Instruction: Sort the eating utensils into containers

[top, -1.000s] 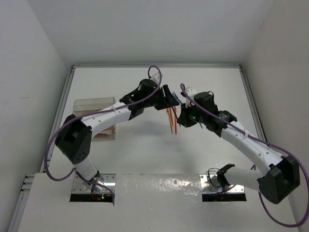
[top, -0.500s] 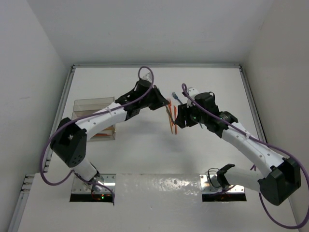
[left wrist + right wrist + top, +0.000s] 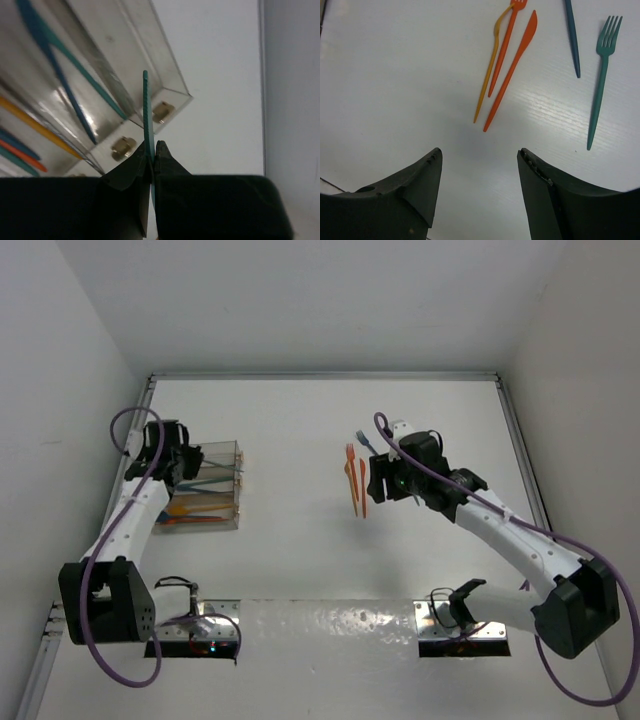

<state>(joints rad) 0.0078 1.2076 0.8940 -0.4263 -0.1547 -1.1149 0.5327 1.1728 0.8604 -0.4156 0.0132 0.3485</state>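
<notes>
Swung from the middle of the table (image 3: pixel 300 560) over to its left edge within the last second, left gripper (image 3: pixel 190 460) now right beside the containers (image 3: pixel 212 495); right gripper (image 3: pixel 378 478) hardly shifted, but opened up. Left gripper pinched fully closed on a teal-green utensil (image 3: pixel 146 105): slim, seen edge-on, finely toothed along one side, poking straight out of the fingertips over a corner of the clear bins. Lying lengthwise inside the containers: blue, teal, orange and yellow pieces. Right gripper spread wide, holding nothing, hovering over loose utensils near the middle of the table: orange knife (image 3: pixel 512 70) just beside orange fork (image 3: pixel 504 50), yellow-orange utensil (image 3: pixel 487 75) touching the fork near its head, dark blue utensil (image 3: pixel 572 37) and teal fork (image 3: pixel 601 70) apart from these. Plain white table, faintly grained, with metal rails (image 3: pixel 522 455) along its left and right edges. Bare white walls (image 3: pixel 300 300) closing in on three sides.
</notes>
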